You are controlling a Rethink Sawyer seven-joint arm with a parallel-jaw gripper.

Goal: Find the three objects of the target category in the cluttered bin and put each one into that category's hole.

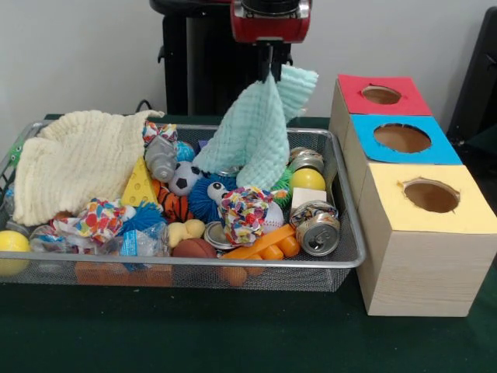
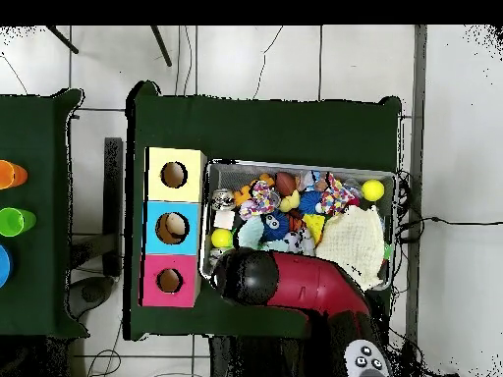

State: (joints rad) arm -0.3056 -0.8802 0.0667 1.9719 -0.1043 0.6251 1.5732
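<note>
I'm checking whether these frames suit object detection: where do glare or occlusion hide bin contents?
Front view: soft, even light, with glare only on the can lid; the lifted mint cloth hanging under the gripper hides items behind it. Overhead view: the red arm covers the wire bin's nearer part.

The red and black arm (image 1: 270, 19) is coming down from above over the far side of the mesh bin (image 1: 351, 256), its red wrist housing sitting at the top edge. The gripper (image 1: 269, 76) is hanging straight down below it, clamping the upper corner of 1 mint cloth (image 1: 252, 140). From overhead, the arm is reaching across the bin's near edge, covering the gripper.
</note>
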